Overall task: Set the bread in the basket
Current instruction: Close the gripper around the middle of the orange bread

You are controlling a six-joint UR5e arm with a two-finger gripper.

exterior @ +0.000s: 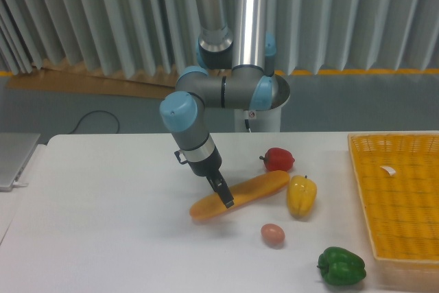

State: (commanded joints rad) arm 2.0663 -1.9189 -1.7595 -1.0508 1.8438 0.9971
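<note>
I had the hand (223, 197) above the bread (239, 195), which lay flat on the tabletop (110, 224) well left of the basket (398, 200), presumably lining up a mid-loaf grip, though I could not tell whether its fingers had closed.

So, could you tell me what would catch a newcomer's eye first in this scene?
Probably the robot arm reaching down at the middle of the white table, its gripper above the long orange bread lying there. Next, the big yellow basket at the right edge, and the bright foods scattered between: a red pepper, yellow pepper, egg and green pepper.
</note>
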